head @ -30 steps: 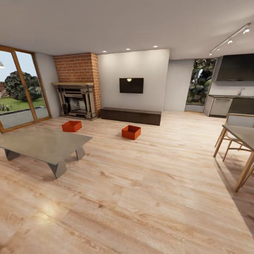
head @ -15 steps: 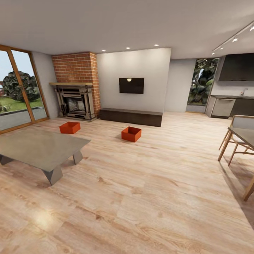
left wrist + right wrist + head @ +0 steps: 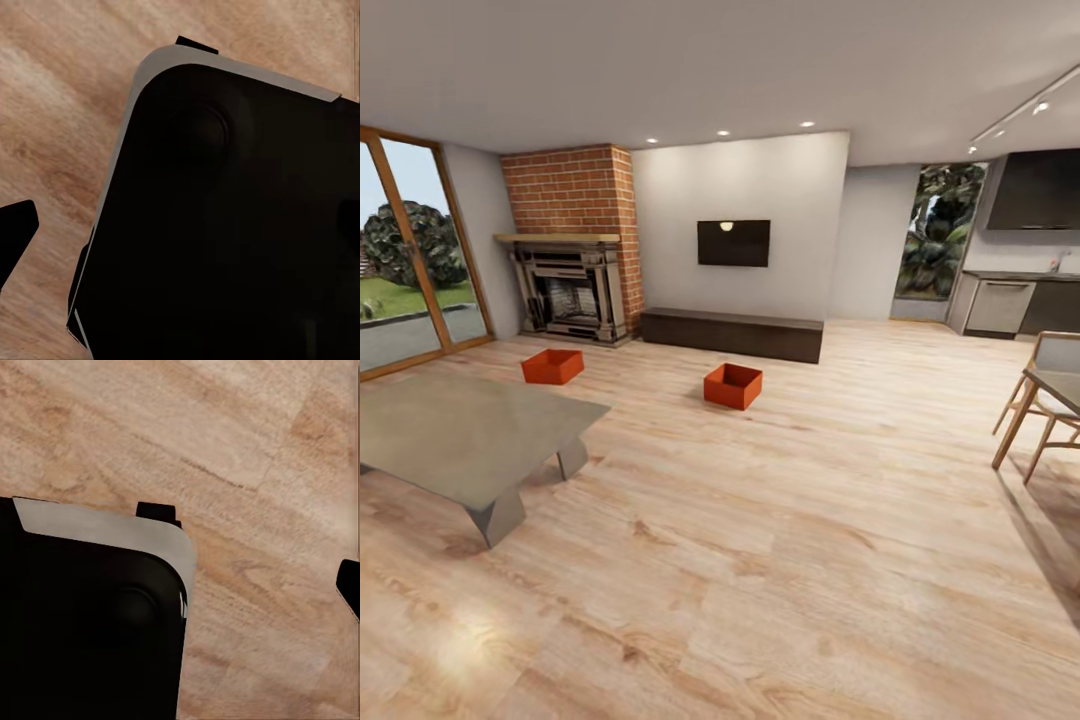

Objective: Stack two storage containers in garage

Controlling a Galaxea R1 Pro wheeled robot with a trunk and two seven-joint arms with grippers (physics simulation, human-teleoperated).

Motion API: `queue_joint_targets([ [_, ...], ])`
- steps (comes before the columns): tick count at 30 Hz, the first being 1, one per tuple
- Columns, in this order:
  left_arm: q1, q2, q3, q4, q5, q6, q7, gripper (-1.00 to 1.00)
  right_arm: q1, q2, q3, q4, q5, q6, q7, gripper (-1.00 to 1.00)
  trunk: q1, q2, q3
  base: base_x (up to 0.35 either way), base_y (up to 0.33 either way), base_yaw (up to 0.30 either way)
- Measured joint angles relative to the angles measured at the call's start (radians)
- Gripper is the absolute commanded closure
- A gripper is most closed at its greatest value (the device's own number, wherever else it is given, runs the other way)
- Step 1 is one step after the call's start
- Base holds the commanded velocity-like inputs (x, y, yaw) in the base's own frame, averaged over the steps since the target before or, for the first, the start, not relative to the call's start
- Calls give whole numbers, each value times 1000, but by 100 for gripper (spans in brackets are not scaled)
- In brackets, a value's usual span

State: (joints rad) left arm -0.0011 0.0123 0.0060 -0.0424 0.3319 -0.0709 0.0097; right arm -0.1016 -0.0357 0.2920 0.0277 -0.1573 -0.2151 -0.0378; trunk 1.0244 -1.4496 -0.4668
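Note:
Two orange-red open-topped storage containers stand on the living room's light wood plank floor in the head view. One container (image 3: 552,367) sits in front of the brick fireplace (image 3: 570,290). The other container (image 3: 733,386) lies further right, before the long dark low cabinet (image 3: 732,334). Both are several steps ahead of me and apart from each other. The left wrist view catches one dark fingertip (image 3: 15,234) over wood planks, and the right wrist view catches one dark fingertip (image 3: 349,585) at the frame edge. Neither view reveals how the jaws stand.
A low grey coffee table (image 3: 460,430) fills the near left. Wooden chairs and a table corner (image 3: 1045,400) stand at the right edge. Wood-framed glass doors (image 3: 410,260) line the left wall, kitchen units (image 3: 1010,300) the far right. My black base (image 3: 225,225) shows under both wrists.
The whole head view has shifted: the coffee table slid left and down, the chairs slid right, so the camera has moved forward. Both containers stay where they were on the floor.

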Motion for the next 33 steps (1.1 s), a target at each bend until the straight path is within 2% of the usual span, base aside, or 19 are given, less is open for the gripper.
queue_joint_targets([
  [33, 0, 0, 0, 0, -1, 1, 0, -100, 0, 0, 0, 0, 0, 0, 0, -100, 0, 0, 0, 325, 0, 0],
])
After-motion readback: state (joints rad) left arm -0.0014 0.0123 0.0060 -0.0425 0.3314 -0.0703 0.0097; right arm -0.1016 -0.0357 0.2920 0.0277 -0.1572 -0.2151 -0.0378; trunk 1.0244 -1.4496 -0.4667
